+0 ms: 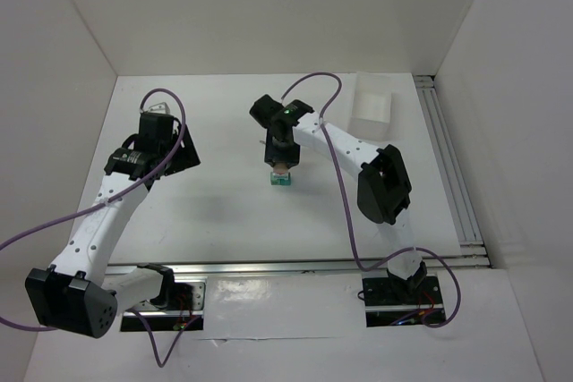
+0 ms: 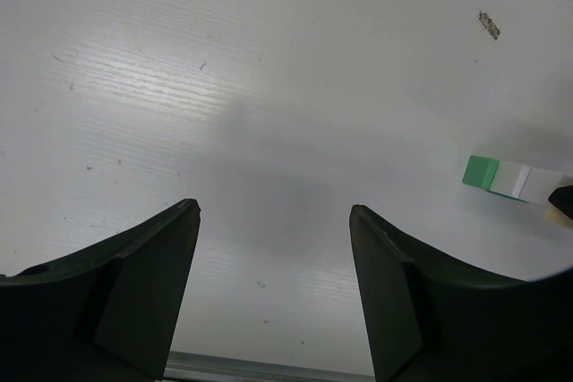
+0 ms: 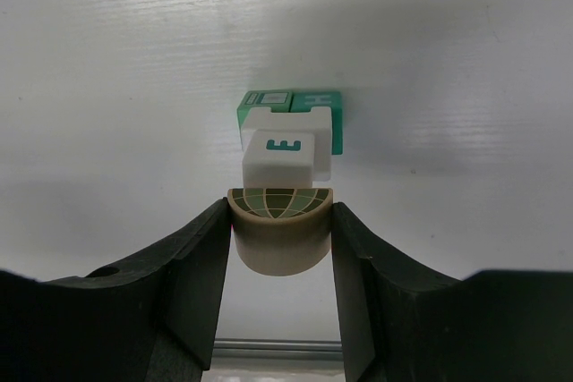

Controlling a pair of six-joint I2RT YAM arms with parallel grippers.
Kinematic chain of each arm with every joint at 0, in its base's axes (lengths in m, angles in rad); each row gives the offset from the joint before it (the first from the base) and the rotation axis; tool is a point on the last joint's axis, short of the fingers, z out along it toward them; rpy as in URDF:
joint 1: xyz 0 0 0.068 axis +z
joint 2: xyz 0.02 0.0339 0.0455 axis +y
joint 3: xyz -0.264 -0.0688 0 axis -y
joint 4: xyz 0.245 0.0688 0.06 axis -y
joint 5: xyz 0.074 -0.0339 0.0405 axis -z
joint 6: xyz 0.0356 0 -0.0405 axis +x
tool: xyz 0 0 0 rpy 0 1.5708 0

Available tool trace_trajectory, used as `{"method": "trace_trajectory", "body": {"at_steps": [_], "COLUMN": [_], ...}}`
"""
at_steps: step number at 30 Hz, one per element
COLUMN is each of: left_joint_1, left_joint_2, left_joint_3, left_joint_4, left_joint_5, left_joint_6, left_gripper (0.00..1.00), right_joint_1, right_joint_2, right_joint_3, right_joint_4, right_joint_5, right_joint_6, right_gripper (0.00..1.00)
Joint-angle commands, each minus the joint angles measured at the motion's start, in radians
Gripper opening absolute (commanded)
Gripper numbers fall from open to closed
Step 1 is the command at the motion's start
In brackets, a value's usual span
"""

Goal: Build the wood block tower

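R gripper (image 3: 281, 221) clenched on tan half-round (image 3: 279, 243). Fingers pinch it from both sides. Its patterned face (green lines) points toward 12 o'clock in R wrist view.

L gripper (image 2: 273, 212) released. Jaws spread wide, nothing btwn them, only bare table (image 2: 269, 87) below.

Wood block tower (image 1: 281, 180) sits approx mid-table in top view, right under R gripper.
- Base: two green blocks (image 3: 292, 106) side by side.
- On them: white block (image 3: 285, 155) w/ green "E" on the face toward the cam.
- Stack is at 12 o'clock from the held pc in R wrist view.
- Half-round is just beside/over the white block. Can't tell if it's touching or clear of it.

Top view layout, ref = tower:
- L gripper at approx 10 o'clock, well apart.
- Clear tray (image 1: 372, 118) at approx 2 o'clock, near far R corner of table, well apart from the stack.
- R arm reaches in from approx 4 o'clock, wrist pointing down over the stack.

L wrist view: tower shows at 3 o'clock edge of frame, a green face then white faces, partly cut off at the edge.

Purple cables (image 1: 166, 91) loop off both arms.
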Motion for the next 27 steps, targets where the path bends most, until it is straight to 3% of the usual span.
{"method": "trace_trajectory", "body": {"at_steps": [1,27], "left_joint_1": [-0.004,-0.004], "left_joint_2": [-0.015,0.004], "left_joint_3": [-0.001,0.008], "left_joint_4": [0.011,0.011], "left_joint_5": [-0.011,-0.02], "left_joint_6": [0.021,0.021], "left_gripper": [0.81,0.81], "right_joint_1": [0.01,-0.018], "right_joint_2": [0.005,0.032], "right_joint_3": [0.02,0.089], "right_joint_4": [0.019,0.001], "right_joint_5": [0.003,0.031], "right_joint_6": [-0.004,-0.023], "right_gripper": [0.4,0.4]}}
